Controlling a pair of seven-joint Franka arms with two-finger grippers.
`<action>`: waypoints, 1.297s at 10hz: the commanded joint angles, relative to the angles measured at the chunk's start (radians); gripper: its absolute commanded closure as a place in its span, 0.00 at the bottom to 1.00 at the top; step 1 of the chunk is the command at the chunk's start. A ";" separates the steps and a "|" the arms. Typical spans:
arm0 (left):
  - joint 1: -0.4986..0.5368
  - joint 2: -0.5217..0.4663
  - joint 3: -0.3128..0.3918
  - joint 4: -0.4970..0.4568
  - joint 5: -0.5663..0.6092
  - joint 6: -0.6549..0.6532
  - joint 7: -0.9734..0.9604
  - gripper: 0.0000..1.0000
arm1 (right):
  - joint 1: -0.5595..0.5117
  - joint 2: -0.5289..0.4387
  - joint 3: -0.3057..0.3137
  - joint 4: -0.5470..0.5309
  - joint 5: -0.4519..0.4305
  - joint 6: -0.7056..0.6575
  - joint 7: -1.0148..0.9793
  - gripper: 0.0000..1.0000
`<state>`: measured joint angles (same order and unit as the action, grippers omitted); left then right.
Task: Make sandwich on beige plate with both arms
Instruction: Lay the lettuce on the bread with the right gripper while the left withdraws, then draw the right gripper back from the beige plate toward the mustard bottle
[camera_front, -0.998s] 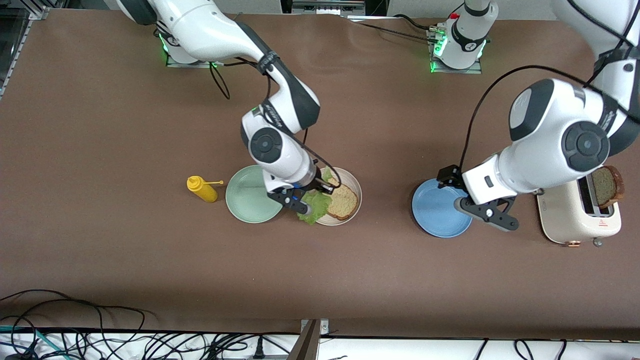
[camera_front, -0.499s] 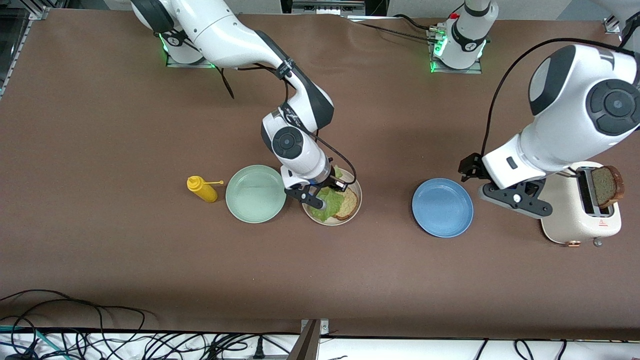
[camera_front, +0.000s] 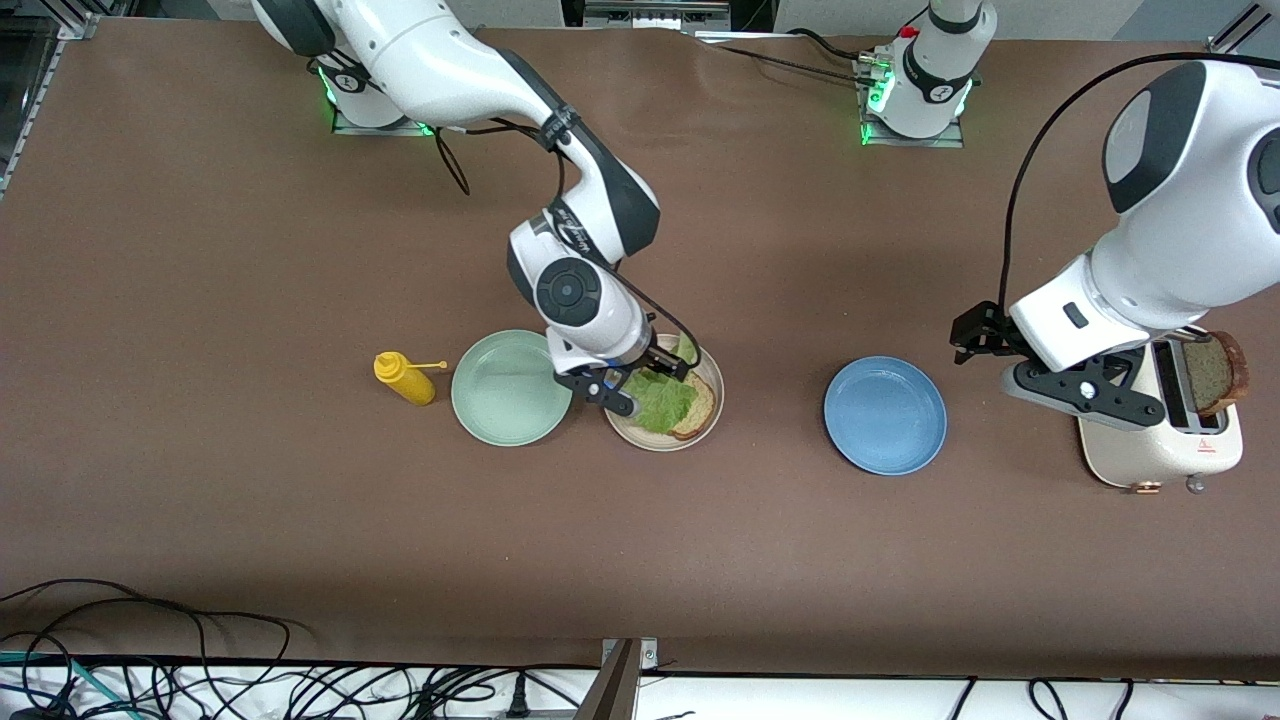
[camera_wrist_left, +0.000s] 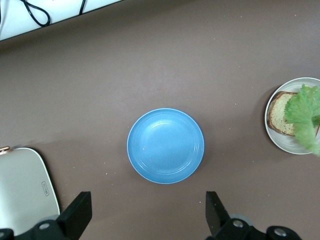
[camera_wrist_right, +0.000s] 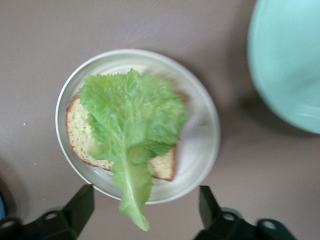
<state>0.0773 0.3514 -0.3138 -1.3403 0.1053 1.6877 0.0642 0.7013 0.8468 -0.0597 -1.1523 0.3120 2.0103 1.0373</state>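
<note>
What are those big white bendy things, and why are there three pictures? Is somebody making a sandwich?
They are two white robot arms, each ending in a black two-finger gripper. One picture looks down from high across the brown table; the other two come from cameras on the arms' wrists. The right gripper hangs open over the round beige plate, where a ruffled green lettuce leaf lies on a brown bread slice. The left gripper, open and holding nothing, hovers by the cream toaster, which has a second bread slice sticking up. A mint-green plate, a blue plate and a yellow squeeze bottle also sit there.
</note>
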 joint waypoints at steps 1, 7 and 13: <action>0.004 -0.009 -0.004 0.010 0.021 -0.020 -0.047 0.00 | -0.096 -0.113 -0.011 -0.010 0.007 -0.207 -0.075 0.00; 0.056 -0.009 -0.005 -0.003 0.016 -0.034 -0.047 0.00 | -0.267 -0.261 -0.133 -0.018 -0.030 -0.566 -0.591 0.00; 0.059 -0.009 -0.005 -0.002 0.017 -0.034 -0.047 0.00 | -0.407 -0.555 -0.155 -0.428 -0.040 -0.347 -1.001 0.00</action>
<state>0.1314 0.3515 -0.3131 -1.3412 0.1053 1.6658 0.0239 0.3337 0.4477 -0.2442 -1.3392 0.2849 1.5301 0.1370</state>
